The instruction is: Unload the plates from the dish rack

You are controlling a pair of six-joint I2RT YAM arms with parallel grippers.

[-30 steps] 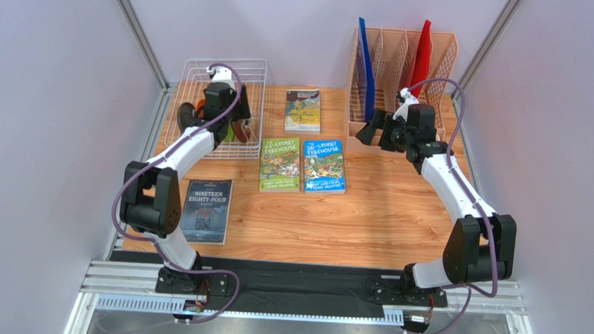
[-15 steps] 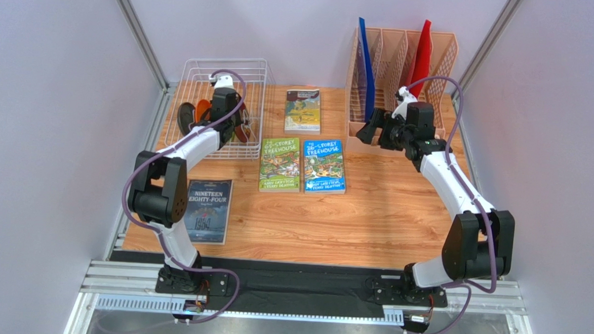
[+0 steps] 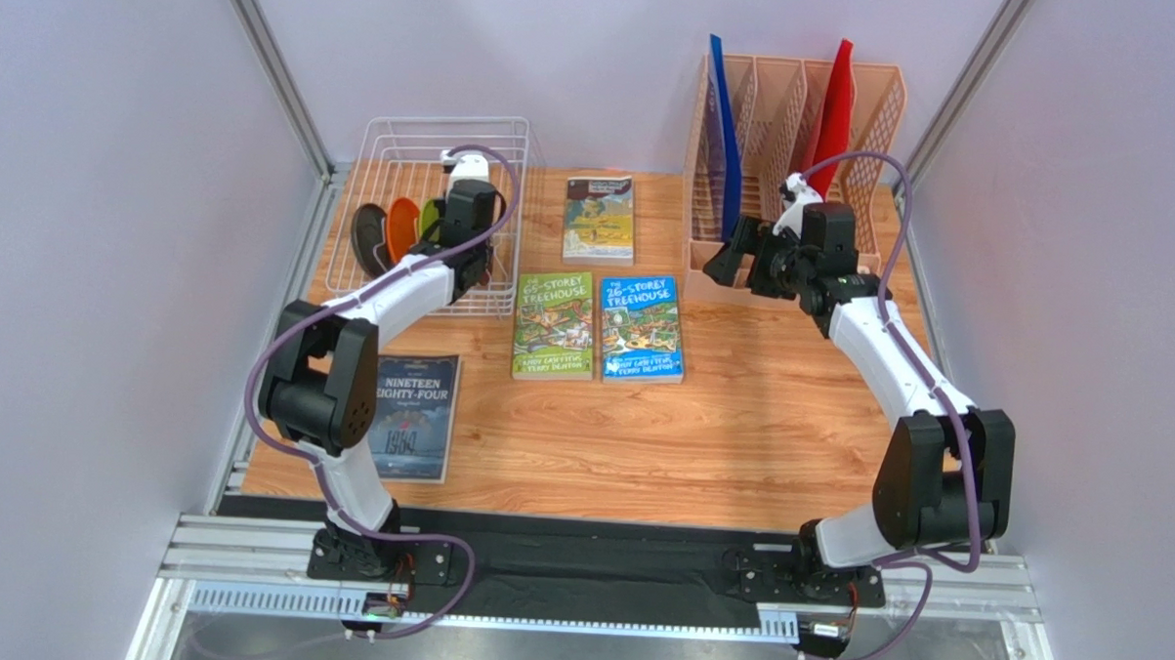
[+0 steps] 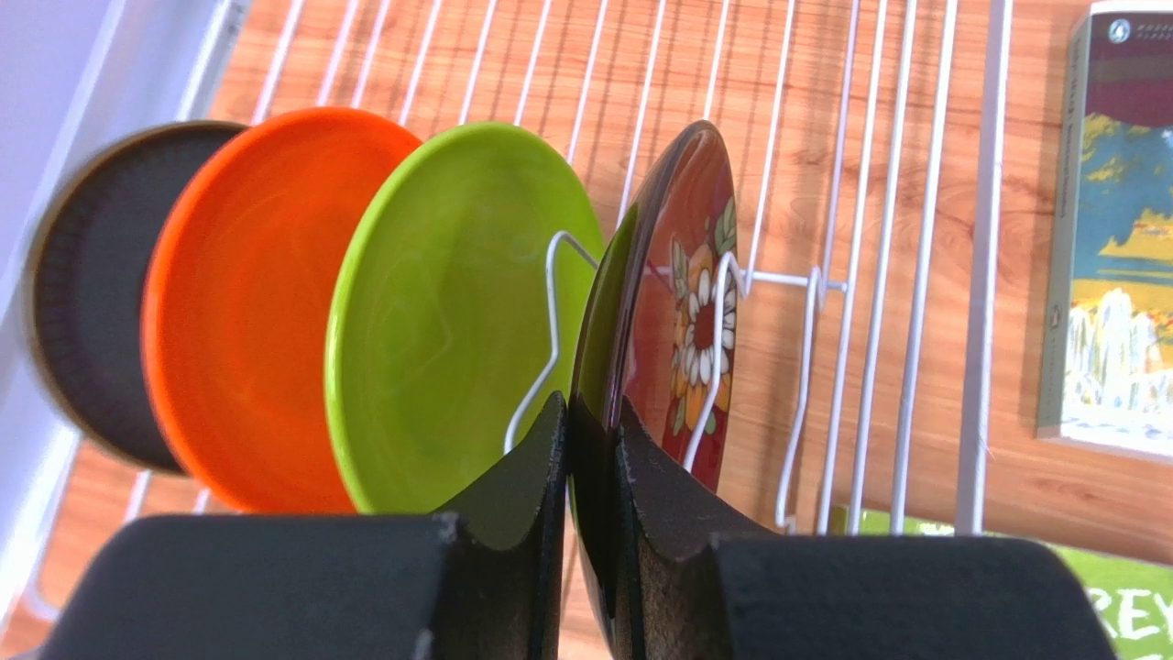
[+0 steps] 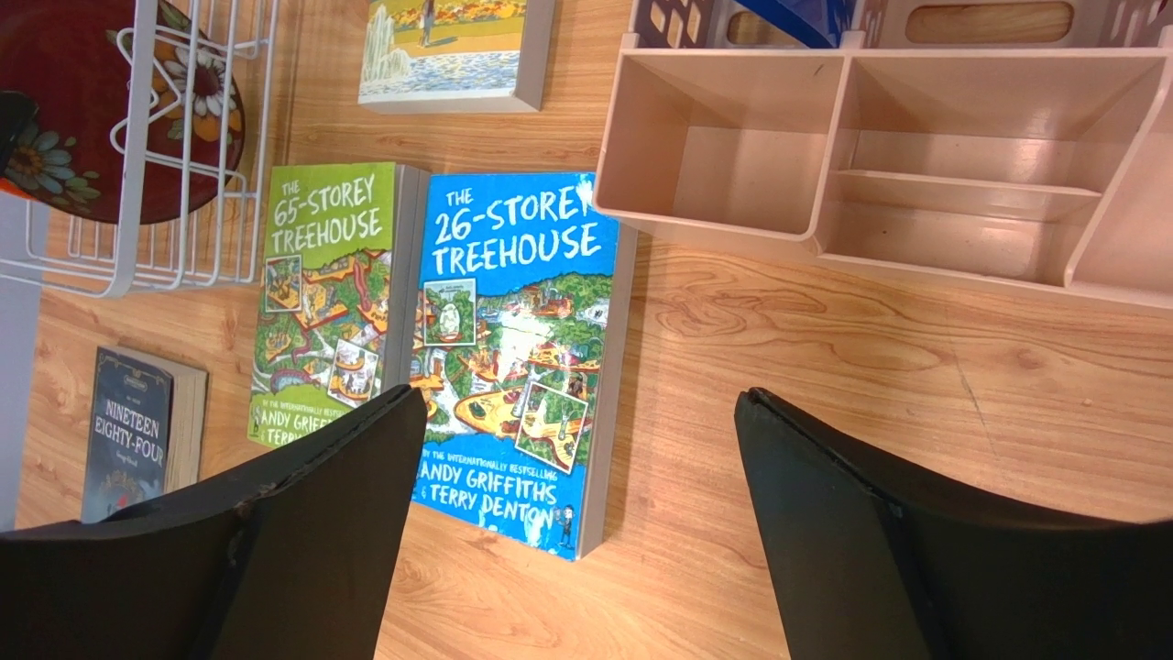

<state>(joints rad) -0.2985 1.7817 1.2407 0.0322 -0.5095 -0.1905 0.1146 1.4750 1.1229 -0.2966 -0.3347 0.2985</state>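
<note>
Though crowded by books (image 3: pixel 598 326) and dish rack (image 3: pixel 409 155), wooden table (image 3: pixel 751 439) between pale walls (image 3: pixel 97 255).

left gripper (image 4: pixel 592 420): swung across dish rack (image 3: pixel 439 118) toward 3 o'clock | jaws: wide apart → pinched on dark red plate (image 4: pixel 689 316) rim | orange plate (image 3: pixel 402 224), lime green plate (image 3: pixel 430 219): uncovered from above

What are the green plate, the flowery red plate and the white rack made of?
The green plate: glossy, smooth, probably glazed ceramic, maybe plastic. The red plate: shiny with painted flowers, likely the same. The rack: thin bent wire, white-coated metal.
</note>
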